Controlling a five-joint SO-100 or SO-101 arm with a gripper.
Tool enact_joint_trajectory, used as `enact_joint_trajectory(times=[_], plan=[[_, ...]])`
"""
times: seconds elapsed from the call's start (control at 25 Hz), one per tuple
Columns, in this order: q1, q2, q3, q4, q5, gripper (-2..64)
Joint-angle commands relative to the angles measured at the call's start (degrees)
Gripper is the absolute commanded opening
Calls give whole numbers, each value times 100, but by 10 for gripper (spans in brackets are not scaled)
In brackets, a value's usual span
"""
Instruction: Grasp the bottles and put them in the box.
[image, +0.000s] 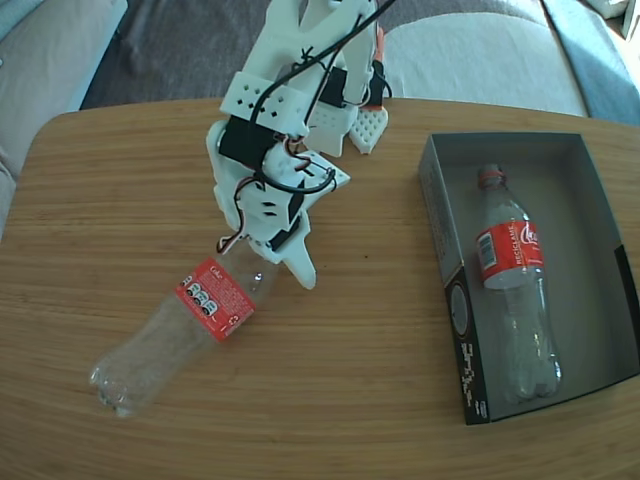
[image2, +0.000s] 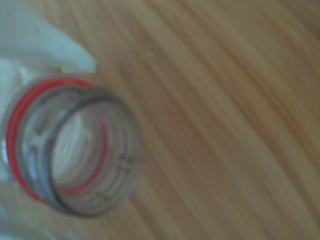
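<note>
The open mouth of a clear bottle (image2: 75, 150) fills the left side, very near and blurry. A red ring (image2: 20, 110) goes around its neck. A white gripper finger (image2: 45, 45) is close to it. Behind lies the wooden table (image2: 225, 125).

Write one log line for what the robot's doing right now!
gripper: at neck of bottle on table | other bottle: lying in box | grip: unclear

worktop (image: 130, 200): rounded light wood, grain running across | sofa cushions (image: 470, 55): pale grey, behind far edge | floor: dark grey
</note>
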Motion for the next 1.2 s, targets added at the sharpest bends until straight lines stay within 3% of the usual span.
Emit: enact_joint_trajectory(times=[0.0,0.56,0.88,1.16], plan=[[44,44,-44,35,-9,341],[53,97,-44,88,44,-2],[9,149,-255,167,141,-3],[-158,149,-1503,1160,1046,-3]])
